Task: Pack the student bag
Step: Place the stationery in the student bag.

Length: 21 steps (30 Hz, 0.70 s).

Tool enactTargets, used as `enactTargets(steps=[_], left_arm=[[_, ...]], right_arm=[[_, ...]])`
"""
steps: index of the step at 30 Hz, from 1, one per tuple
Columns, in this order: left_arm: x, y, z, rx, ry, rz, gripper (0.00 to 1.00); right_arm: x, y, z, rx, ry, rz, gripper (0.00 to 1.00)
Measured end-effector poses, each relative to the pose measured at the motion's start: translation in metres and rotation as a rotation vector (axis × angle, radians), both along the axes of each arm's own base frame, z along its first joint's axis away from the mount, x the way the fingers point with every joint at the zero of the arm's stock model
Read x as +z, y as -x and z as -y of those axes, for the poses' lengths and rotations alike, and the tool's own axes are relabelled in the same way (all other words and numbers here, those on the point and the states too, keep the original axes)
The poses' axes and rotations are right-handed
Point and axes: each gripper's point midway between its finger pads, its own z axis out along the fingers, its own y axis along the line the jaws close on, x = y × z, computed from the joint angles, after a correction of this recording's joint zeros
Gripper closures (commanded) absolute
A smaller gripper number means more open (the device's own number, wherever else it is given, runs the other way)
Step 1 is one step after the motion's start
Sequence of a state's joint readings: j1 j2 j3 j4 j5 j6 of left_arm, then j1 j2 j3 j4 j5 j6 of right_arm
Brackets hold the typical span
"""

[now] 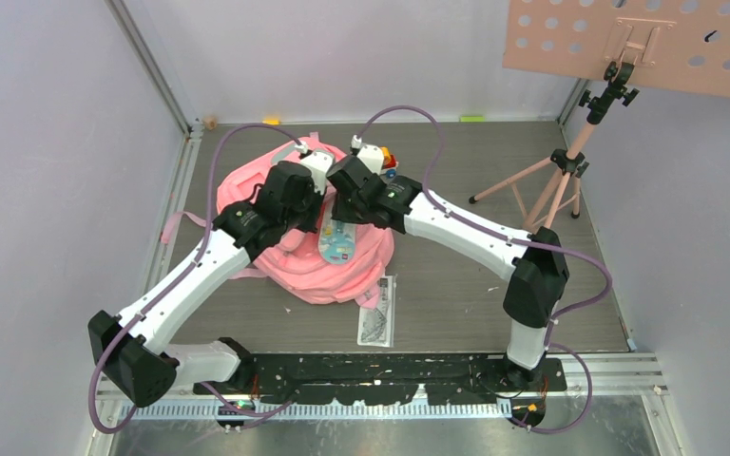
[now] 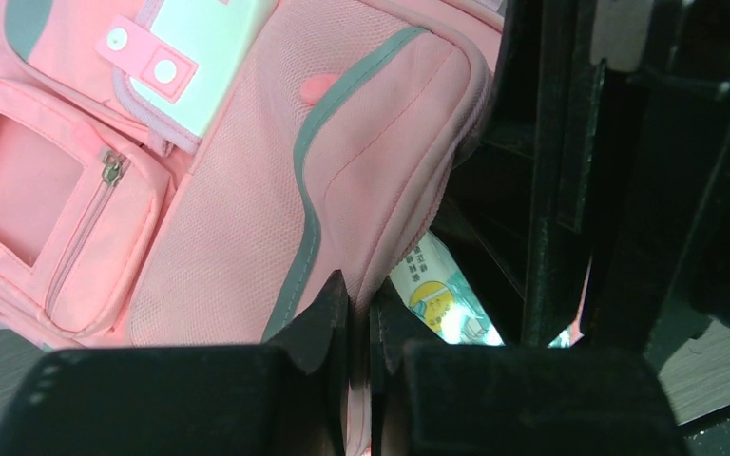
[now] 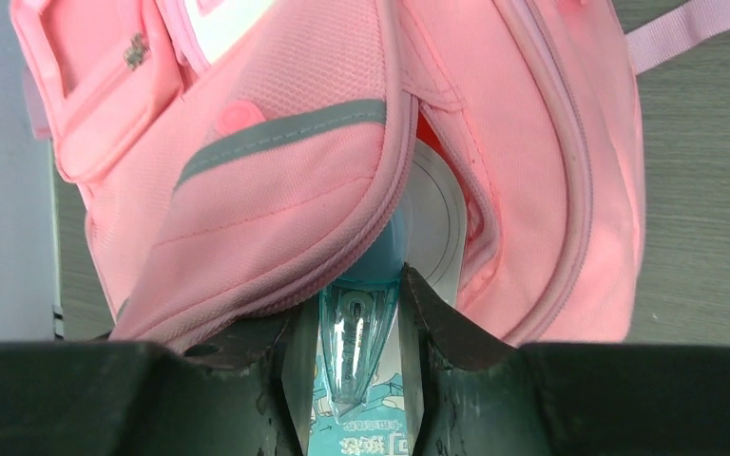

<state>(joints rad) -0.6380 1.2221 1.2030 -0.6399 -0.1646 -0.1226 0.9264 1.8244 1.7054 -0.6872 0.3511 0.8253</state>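
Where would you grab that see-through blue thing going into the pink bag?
Take the thing by the end outside the bag, pinching its two sides. Come from the open mouth's side, in line with it: its far end is hidden inside. The right gripper holds it so.

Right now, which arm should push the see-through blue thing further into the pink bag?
Right. The right gripper grips the see-through blue thing, its end inside the student bag opening; the left gripper is shut on the bag's flap edge, apparently holding it open.
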Motion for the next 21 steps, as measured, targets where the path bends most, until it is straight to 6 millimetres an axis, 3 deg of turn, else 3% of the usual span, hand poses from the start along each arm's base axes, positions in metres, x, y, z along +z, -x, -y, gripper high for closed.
enactTargets(steps=[4,9,18,20,21], left_arm=[[0.0,-0.002,-0.004,0.017,-0.009,0.007,1.0],[0.001,-0.005,-0.008,0.038,-0.013,0.011,1.0],[0.0,-0.003,-0.006,0.023,0.004,-0.005,1.0],[-0.001,-0.003,-0.006,0.019,0.006,-0.007,1.0],[-0.001,-0.003,-0.005,0.018,0.007,-0.008,1.0]], right_arm=[[0.0,-0.008,-0.007,-0.028,-0.043,0.035,0.58],[-0.002,-0.014,-0.01,-0.058,-0.078,0.065,0.4],[-0.003,-0.002,0.005,-0.06,-0.124,0.084,0.36],[-0.001,0.004,0.012,-0.057,-0.137,0.086,0.38],[0.001,0.009,0.017,-0.055,-0.143,0.085,0.45]])
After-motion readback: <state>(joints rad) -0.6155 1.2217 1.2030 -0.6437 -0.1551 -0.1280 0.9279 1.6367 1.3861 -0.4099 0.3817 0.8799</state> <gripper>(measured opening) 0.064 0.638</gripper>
